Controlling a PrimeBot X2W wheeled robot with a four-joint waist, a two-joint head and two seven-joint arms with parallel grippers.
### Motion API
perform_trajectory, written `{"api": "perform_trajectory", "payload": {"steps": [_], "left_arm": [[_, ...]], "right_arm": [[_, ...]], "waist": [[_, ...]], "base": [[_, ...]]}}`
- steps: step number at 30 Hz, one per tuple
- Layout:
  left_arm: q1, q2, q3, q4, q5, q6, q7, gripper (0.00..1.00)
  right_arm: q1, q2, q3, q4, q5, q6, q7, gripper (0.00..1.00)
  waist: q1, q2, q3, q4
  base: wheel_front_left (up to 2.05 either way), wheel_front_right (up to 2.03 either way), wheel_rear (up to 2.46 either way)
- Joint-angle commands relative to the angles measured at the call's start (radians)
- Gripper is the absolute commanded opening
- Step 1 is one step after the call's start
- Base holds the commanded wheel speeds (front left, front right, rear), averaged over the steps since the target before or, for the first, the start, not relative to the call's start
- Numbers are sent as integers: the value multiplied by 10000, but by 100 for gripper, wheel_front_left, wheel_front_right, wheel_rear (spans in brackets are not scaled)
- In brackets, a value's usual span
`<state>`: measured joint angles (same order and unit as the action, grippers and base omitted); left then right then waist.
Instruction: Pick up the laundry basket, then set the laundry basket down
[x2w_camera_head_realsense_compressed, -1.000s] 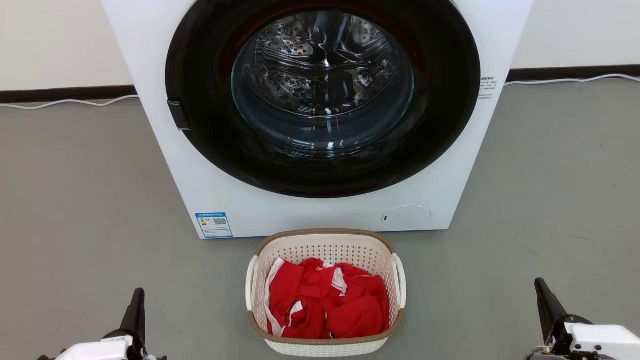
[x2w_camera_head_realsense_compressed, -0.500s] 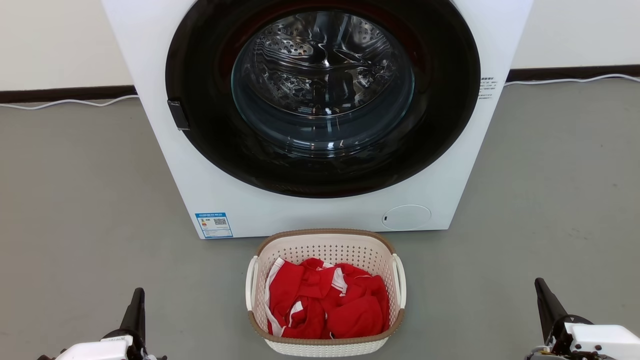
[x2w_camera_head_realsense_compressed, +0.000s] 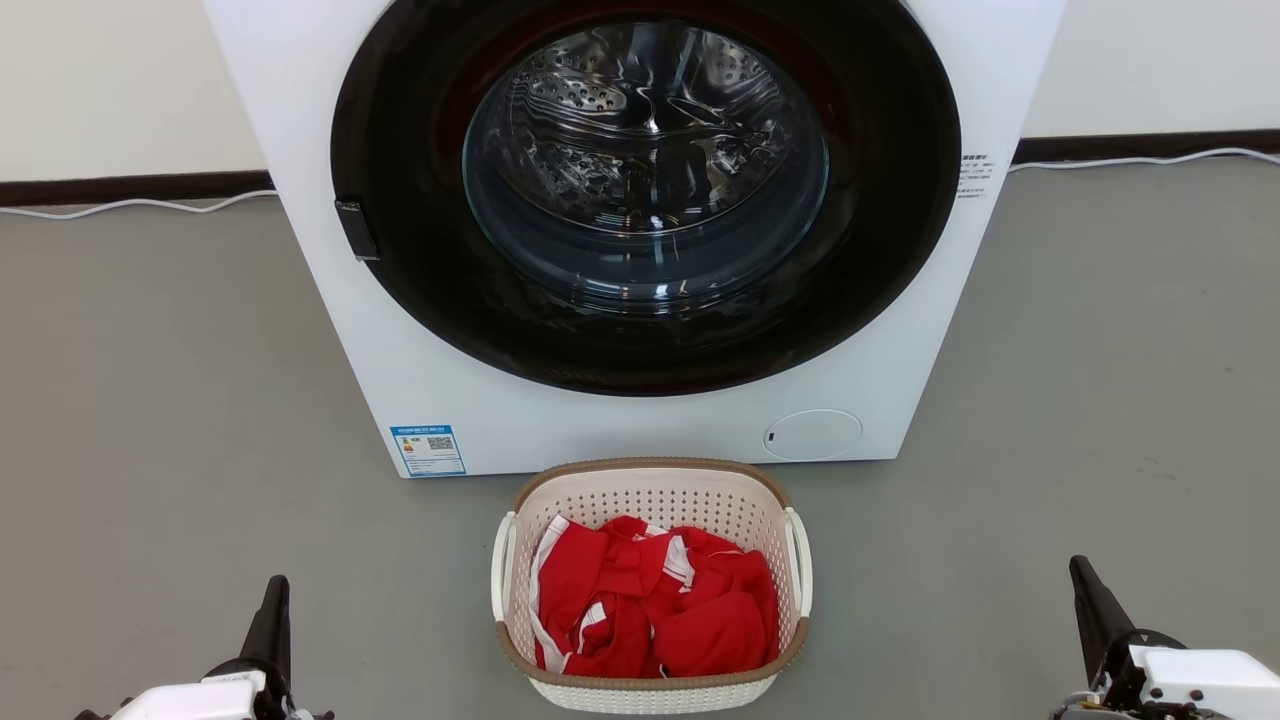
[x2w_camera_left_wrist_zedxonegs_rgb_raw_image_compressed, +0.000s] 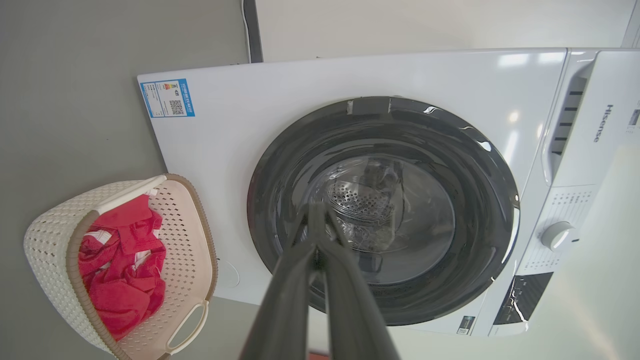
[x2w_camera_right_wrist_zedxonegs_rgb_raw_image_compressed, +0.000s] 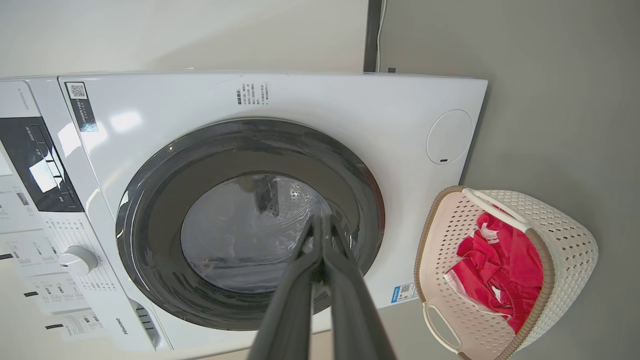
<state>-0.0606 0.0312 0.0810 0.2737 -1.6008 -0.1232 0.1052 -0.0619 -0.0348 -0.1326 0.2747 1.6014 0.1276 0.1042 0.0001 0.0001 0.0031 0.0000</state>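
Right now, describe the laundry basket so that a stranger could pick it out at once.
Find the big white washing machine standing on the grey floor. Directly before its round door sits the laundry basket, small, cream, perforated. Its brown rim, white loop handles and the red cloth inside set it apart.

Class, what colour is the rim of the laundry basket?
The laundry basket has a brown, woven-looking rim; clearest in the head view.

The grey floor (x2w_camera_head_realsense_compressed: 150, 400) carries the washing machine (x2w_camera_head_realsense_compressed: 600, 430), with the laundry basket (x2w_camera_head_realsense_compressed: 650, 495) just before it.
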Motion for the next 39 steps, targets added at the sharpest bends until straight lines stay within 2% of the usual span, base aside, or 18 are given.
{"api": "perform_trajectory", "payload": {"steps": [1,39], "left_arm": [[-475,191,329,-284,-77,-75,82,0],[-474,191,328,-285,-78,-75,81,0]], "right_arm": [[-460,-154,193,-299,76,31,86,0],[-460,-154,193,-299,76,31,86,0]], "waist": [[0,-1,0,0],[-1,-1,0,0]], "base": [[0,0,0],[0,0,0]]}}
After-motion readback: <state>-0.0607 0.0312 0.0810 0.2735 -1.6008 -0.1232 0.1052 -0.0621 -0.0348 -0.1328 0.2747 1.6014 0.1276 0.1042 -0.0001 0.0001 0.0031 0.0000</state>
